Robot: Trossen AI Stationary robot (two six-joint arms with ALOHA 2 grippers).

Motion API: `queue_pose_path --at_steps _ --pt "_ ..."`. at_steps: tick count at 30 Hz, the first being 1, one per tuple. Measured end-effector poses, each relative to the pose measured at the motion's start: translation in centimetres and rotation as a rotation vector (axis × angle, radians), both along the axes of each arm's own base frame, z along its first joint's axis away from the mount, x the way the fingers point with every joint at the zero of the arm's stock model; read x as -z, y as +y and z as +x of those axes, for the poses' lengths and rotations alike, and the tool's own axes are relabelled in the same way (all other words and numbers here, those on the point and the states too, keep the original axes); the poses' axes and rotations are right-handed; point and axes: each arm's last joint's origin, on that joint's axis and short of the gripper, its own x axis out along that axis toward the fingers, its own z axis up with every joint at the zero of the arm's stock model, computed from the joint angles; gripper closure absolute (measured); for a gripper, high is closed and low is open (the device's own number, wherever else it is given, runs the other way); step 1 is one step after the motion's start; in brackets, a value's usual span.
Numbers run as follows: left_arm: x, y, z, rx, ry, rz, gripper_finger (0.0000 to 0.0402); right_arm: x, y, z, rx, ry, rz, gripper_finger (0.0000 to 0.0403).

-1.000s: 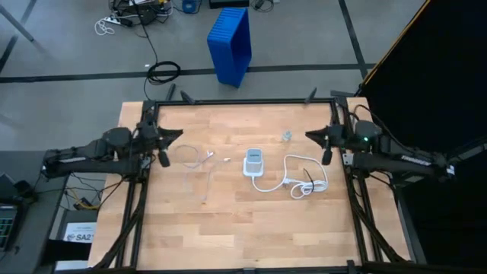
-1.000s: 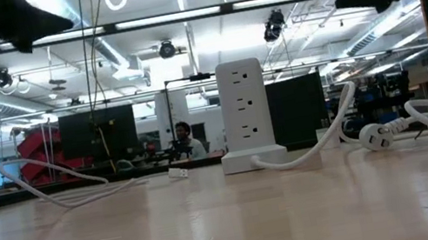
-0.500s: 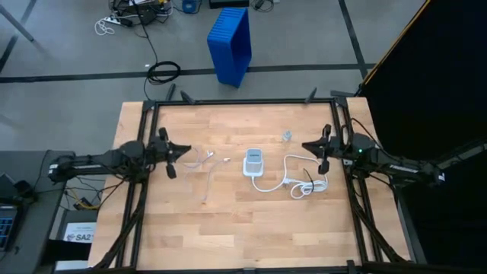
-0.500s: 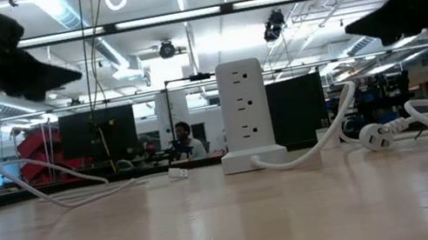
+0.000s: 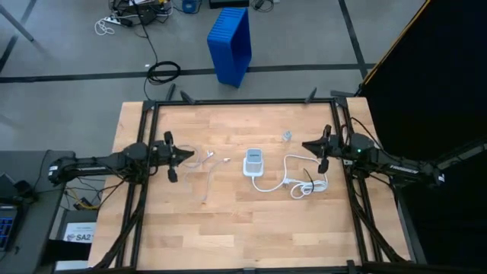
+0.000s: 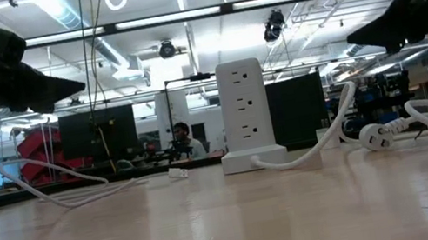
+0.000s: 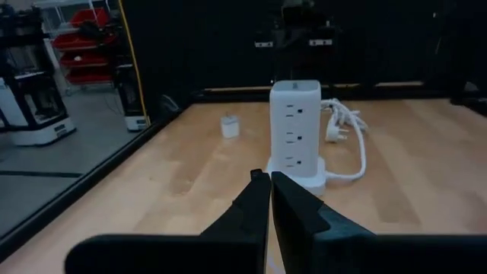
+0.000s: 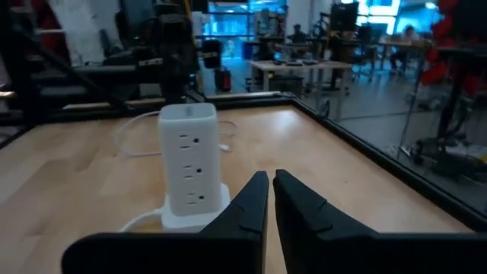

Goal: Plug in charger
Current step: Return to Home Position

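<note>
1. High view: left gripper (image 5: pixel 186 154) hovers by the table's (image 5: pixel 228 243) left edge, right gripper (image 5: pixel 308 146) by its right edge. Charger (image 5: pixel 286 136) lies unplugged toward the far edge, apart from the mid-table outlet tower (image 5: pixel 253 162). Thin cable (image 5: pixel 204 161) lies left of the outlet tower.
2. Low view: outlet tower (image 6: pixel 246 114) upright, both grippers above the wood.
3. Left wrist view: fingers (image 7: pixel 243 209) pressed together, empty. Charger (image 7: pixel 229 126) near the outlet tower.
4. Right wrist view: fingers (image 8: pixel 304 205) together, empty.

Butcher-block wood table (image 5: pixel 228 228), black frame (image 5: pixel 243 101) round the edge. On it: white outlet tower (image 5: pixel 253 162) upright at centre, its thick white cord (image 5: pixel 304 181) looped loosely on the right-arm side; thin white cable (image 5: pixel 204 161) sprawled on the left-arm side; small white charger adapter (image 5: pixel 287 136) alone near the far edge
</note>
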Motion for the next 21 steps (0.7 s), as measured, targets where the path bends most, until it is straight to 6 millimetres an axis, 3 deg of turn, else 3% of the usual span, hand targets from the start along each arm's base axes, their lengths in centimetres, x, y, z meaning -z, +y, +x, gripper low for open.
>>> queue_pose_path --at_steps 21 --pt "-0.87 0.01 0.02 -0.001 -0.072 0.112 0.0401 0.00 -0.02 0.00 0.006 0.000 -0.013 0.0398"
